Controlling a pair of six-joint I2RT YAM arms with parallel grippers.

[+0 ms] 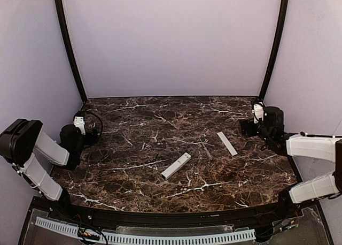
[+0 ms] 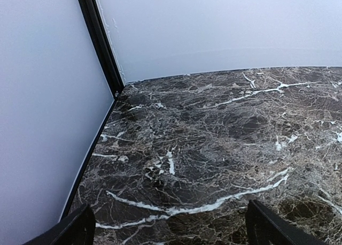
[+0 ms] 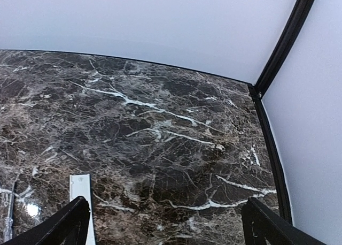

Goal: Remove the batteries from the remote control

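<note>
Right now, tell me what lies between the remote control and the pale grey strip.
In the top view, a slim dark rod lies between the remote control and the pale grey strip, touching neither.

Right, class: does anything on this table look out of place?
Yes. The cover lies loose on the table, apart from the remote, to its right and farther back. A thin grey piece lies between them; it is too small to identify. Nothing looks spilled or broken.
</note>
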